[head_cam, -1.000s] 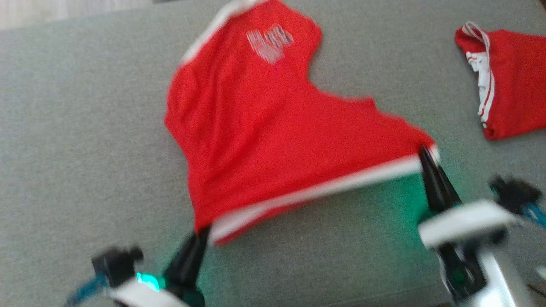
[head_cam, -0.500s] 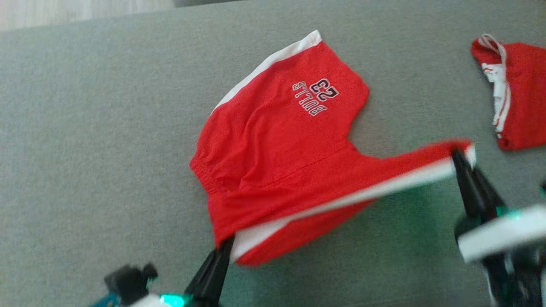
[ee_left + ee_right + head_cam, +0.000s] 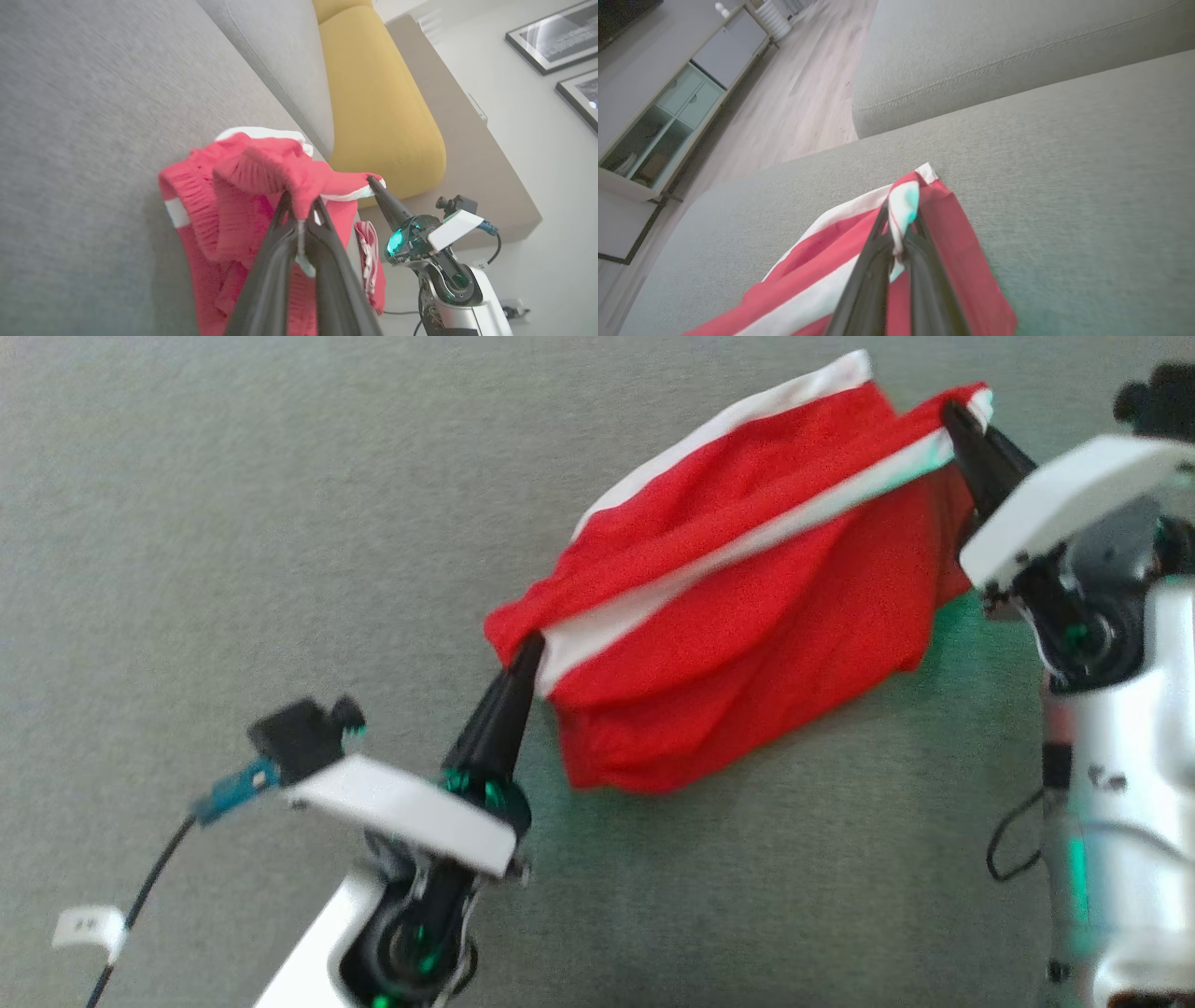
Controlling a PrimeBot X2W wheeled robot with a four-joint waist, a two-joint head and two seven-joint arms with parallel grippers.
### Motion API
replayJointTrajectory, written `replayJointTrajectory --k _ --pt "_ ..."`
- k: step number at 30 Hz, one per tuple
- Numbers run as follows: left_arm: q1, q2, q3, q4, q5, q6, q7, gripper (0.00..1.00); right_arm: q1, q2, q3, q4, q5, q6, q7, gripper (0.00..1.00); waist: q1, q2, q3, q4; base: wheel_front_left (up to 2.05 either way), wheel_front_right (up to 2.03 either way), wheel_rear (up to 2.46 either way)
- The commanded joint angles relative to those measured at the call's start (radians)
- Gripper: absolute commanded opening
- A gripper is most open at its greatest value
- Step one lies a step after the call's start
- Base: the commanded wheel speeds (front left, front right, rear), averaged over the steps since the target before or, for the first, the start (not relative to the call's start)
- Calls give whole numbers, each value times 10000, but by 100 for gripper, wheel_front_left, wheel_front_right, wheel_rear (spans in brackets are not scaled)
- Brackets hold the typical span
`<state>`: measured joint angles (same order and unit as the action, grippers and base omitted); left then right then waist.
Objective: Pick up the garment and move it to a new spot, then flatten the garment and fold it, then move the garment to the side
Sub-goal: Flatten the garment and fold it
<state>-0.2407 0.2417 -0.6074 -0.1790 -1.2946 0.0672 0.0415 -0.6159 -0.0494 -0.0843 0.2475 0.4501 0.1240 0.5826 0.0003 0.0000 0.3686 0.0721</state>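
- Noted red mesh shorts with white side stripes (image 3: 747,616) held up over grey woven sofa seat (image 3: 233,523), slung between both grippers.
- Could not resolve whether the sagging lower folds touch the seat or hang just above it.
- Found left gripper (image 3: 528,649) clamped on one end of the shorts, at a gathered, ribbed edge (probably the waistband, per left wrist view), with both dark fingers pinched flat on the cloth.
- Found right gripper (image 3: 954,413) likewise closed hard on the opposite end, at a white-trimmed corner, with no gap visible beyond the pinched fabric.
- Took the long axis along the white stripe, drawn nearly straight from left gripper to right gripper.
- Logged that axis as diagonal across the seat, with the left end toward the robot's side of the seat and the right end deeper over it.
- Logged the bulk of the cloth as hanging on the robot's side of the stripe line, below it and toward the seat.
- Judged neither arm nearer, both being already on the shorts, one per end.
- Judged the step in hand as folding the shorts in half, with the near side edge being brought over to the far one.
- Expect the lay-down to turn on lowering both ends together with the stripe kept taut and parallel to the seat.
- Risk: bunching under the stripe if one end reaches the seat first.
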Motion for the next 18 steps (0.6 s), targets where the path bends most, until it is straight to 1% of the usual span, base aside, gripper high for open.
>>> replayJointTrajectory --k 1,3,5,8,11,14,18 --pt "-563 -197 455 60 -224 86 49 0 -560 -23 167 49 -336 67 -7 0 -3 0 368 482 0 0 0" --pt "-975 -528 535 657 -471 141 152 0 -934 -41 191 581 -567 67 -45 0 -3 0 430 645 0 0 0" --pt "-1356 -740 576 1291 -472 158 136 0 -1211 -42 197 1074 -780 67 -176 0 -3 0 450 722 0 0 0" --pt "-1799 -1019 585 2036 -453 36 70 0 -1567 -48 205 1727 -1090 67 -502 0 -3 0 480 784 0 0 0" --pt "-2108 -1210 678 2531 -408 -48 -141 0 -1888 -43 215 2240 -1235 67 -838 0 -3 0 534 792 0 0 0" --pt "-2274 -1283 696 2753 -332 -92 -265 0 -2093 -40 263 2505 -1311 67 -1049 0 -3 0 595 799 0 0 0" --pt "-2469 -1383 671 3248 -95 -53 -543 0 -2431 -39 249 3029 -1468 67 -1469 0 -3 0 672 816 0 0 0"
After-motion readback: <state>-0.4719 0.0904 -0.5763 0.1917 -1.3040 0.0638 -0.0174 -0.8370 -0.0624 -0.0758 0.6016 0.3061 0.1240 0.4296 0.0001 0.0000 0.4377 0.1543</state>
